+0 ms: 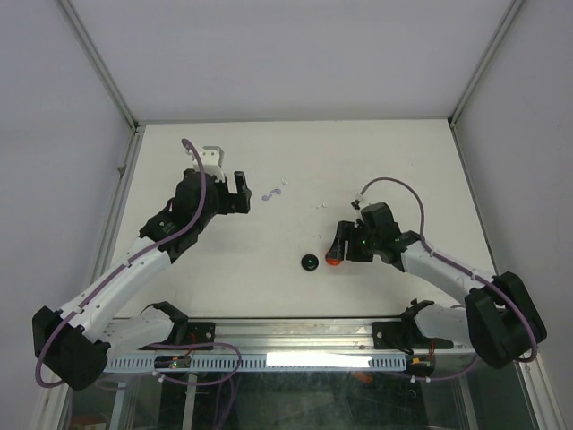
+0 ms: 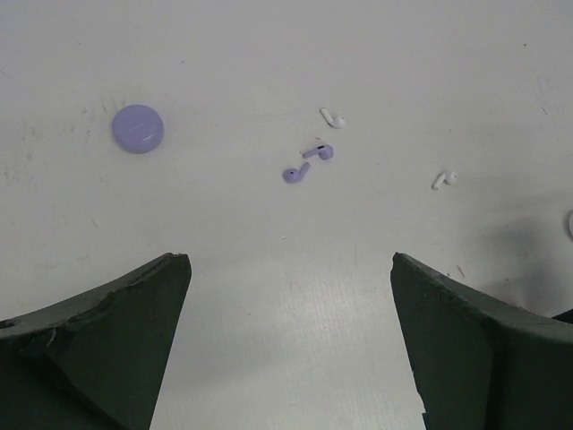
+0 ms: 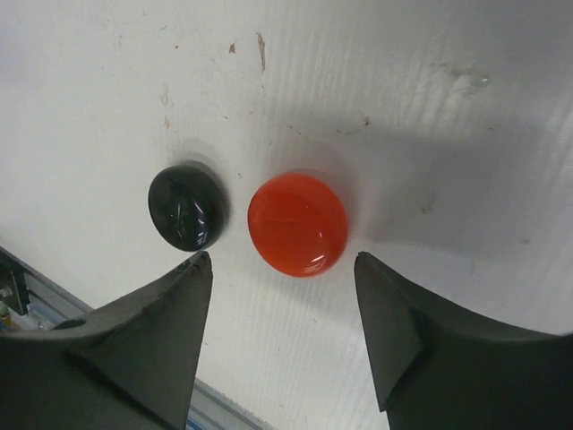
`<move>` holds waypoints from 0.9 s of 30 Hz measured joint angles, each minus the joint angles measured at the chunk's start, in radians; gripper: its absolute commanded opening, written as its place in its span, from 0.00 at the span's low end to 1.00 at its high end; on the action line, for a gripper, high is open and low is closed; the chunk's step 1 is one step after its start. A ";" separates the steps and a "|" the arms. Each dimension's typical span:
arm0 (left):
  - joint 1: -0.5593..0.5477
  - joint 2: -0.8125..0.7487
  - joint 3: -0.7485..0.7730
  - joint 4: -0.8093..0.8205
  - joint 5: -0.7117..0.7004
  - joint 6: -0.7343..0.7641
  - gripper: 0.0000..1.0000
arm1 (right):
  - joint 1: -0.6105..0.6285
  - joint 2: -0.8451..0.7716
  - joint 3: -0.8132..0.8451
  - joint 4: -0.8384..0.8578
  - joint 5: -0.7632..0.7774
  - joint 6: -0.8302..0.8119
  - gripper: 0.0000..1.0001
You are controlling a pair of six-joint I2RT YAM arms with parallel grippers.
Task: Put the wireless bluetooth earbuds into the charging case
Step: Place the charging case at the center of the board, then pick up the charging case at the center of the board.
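Tabletop [image 1: 295,161] bears red case [image 3: 297,224] beside black case [image 3: 187,205]; lavender earbuds [image 2: 294,175] apart.

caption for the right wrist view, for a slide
Right gripper open over a red case, a black case beside it.

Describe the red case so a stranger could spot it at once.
Find the right gripper, hanging over the near middle of the white table. Under its open jaws lies the red case, a glossy round puck. A black case of the same shape lies just left of it, not touching; only this one is red.
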 measured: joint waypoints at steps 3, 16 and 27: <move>0.005 -0.006 -0.002 0.003 0.000 0.000 0.99 | -0.006 -0.048 0.020 -0.058 0.052 -0.021 0.80; 0.011 -0.011 -0.015 0.007 0.010 0.000 0.99 | -0.154 -0.177 0.111 -0.193 0.360 -0.091 0.99; 0.018 -0.016 -0.016 0.008 0.029 -0.001 0.99 | -0.206 -0.054 0.139 -0.167 0.459 -0.103 0.88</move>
